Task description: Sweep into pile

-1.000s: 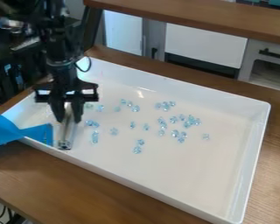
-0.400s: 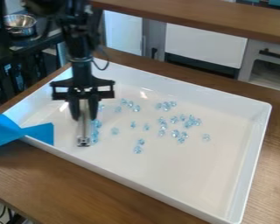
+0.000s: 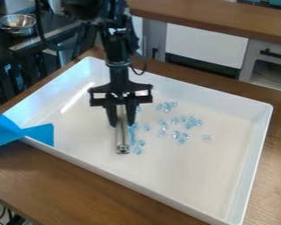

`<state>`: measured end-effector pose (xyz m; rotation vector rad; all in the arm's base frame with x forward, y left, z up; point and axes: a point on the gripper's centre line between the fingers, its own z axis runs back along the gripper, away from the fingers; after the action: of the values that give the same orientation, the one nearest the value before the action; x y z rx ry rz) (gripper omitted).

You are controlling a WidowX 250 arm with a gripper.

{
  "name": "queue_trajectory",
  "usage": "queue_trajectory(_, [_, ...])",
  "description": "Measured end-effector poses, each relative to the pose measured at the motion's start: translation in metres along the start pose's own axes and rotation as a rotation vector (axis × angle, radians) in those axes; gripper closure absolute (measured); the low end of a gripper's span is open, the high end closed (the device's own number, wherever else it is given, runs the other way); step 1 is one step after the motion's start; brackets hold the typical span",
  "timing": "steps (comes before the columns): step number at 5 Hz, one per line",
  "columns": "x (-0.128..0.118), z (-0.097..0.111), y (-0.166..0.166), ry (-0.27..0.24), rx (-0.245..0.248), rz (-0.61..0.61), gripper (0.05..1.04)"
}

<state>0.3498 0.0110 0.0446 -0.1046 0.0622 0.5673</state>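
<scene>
The black gripper [image 3: 121, 120] hangs over the left-centre part of the white tray, shut on a narrow metallic sweeping tool [image 3: 122, 143] that points down to the tray floor. Along the tool's right side lie light-blue clear pieces [image 3: 133, 134] in a rough line, with a pair [image 3: 138, 150] near its lower end. More blue pieces [image 3: 181, 136] are scattered to the right, around the tray's middle, and one single piece [image 3: 207, 137] lies farthest right. The gripper and tool hide part of the tray floor behind them.
The tray's raised walls [image 3: 257, 149] surround the pieces on a wooden table [image 3: 78, 176]. Blue tape [image 3: 25, 132] crosses the tray's left corner. A metal pot [image 3: 18, 24] stands on the dark counter at the upper left.
Gripper and tool have moved right across the tray from its left side. The pieces on the left have been pushed right, now gathered beside the tool; those farther right have not moved.
</scene>
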Motion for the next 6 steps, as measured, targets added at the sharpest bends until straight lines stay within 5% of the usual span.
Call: queue_trajectory(6, [-0.020, -0.011, -0.122, 0.045, -0.040, 0.046, 0.733])
